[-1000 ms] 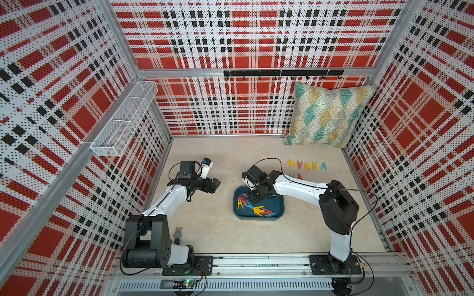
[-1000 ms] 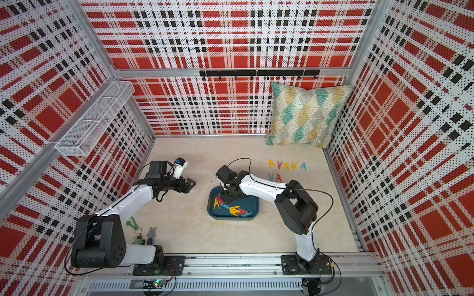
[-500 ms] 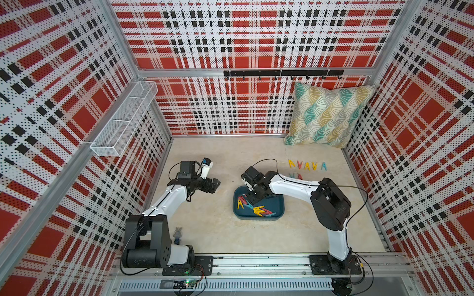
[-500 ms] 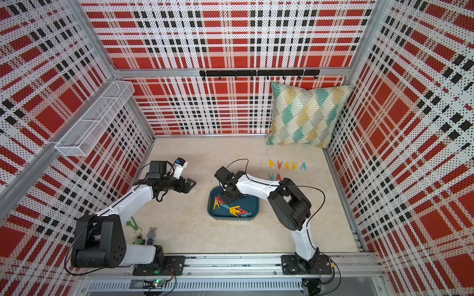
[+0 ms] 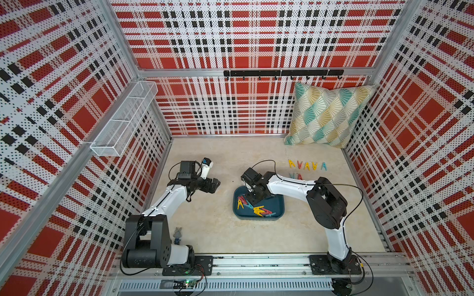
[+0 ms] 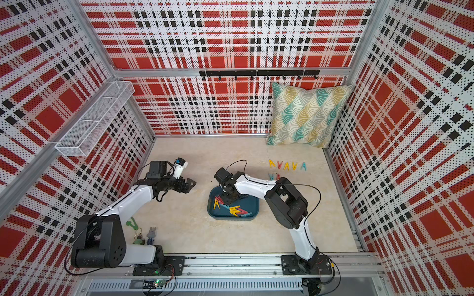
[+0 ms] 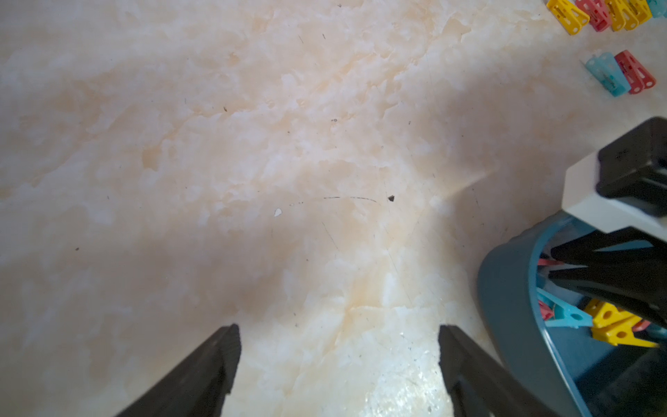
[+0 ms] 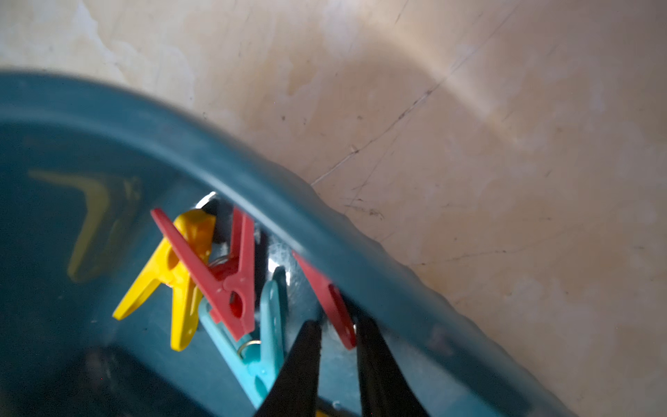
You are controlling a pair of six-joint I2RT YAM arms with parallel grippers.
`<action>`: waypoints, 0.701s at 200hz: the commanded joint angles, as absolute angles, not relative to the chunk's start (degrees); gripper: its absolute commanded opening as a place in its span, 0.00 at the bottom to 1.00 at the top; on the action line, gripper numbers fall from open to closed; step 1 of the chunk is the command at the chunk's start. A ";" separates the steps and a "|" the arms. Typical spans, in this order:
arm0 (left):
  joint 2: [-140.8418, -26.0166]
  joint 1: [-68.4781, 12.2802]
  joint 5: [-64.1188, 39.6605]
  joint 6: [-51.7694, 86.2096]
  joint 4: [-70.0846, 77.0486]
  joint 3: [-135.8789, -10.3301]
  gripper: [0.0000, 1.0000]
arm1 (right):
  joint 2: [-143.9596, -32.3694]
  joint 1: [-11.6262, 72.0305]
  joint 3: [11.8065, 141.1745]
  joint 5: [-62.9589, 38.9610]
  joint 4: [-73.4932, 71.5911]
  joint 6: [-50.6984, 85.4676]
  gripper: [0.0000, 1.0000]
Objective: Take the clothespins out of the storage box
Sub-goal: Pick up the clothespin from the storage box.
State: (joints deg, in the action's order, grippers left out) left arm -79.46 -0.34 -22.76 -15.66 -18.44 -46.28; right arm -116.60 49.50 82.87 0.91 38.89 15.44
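- The right hand (image 8: 335, 326) is lowered into the storage box (image 5: 278, 203), which stands on the tabletop (image 5: 218, 235) between the two arms. It is reached into the corner where several pegs are heaped against the wall.
- Its fingers (image 8: 303, 361) are drawn to a narrow gap, with a red clothespin (image 8: 334, 307) between them. One finger is slipped between that peg and the box wall, presumably because the peg leans on the wall and can be pinched only across its flat sides. Whether it is firmly clamped cannot be told.
- Just beside it a yellow clothespin (image 8: 180, 274), a second red one and a light blue clothespin (image 8: 269, 325) lie tangled. The peg at the edge is judged the easiest to lift without the others being dragged along.
- More clothespins (image 5: 260, 210) are piled at the near side of the box, so the task is judged roughly half done.
- A row of five pegs (image 5: 306, 165) and a pair (image 5: 296, 176) are laid on the tabletop near the cushion (image 5: 328, 115), well apart from the box. They are set side by side, seemingly so that removed pegs are kept sorted and out of the arm's path.
- The left hand (image 7: 337, 330) is held wide open and empty over bare tabletop just beside the box, apparently kept clear of the working arm.
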 commanded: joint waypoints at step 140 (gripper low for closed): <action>-78.64 0.31 -23.99 -16.00 -17.72 -45.79 0.91 | -109.19 50.07 81.15 1.49 37.71 16.37 0.02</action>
State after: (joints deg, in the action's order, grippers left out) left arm -79.46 -0.30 -23.20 -15.68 -18.44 -46.28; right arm -114.37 49.74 81.89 0.97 38.09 15.73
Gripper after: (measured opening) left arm 0.915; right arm 0.085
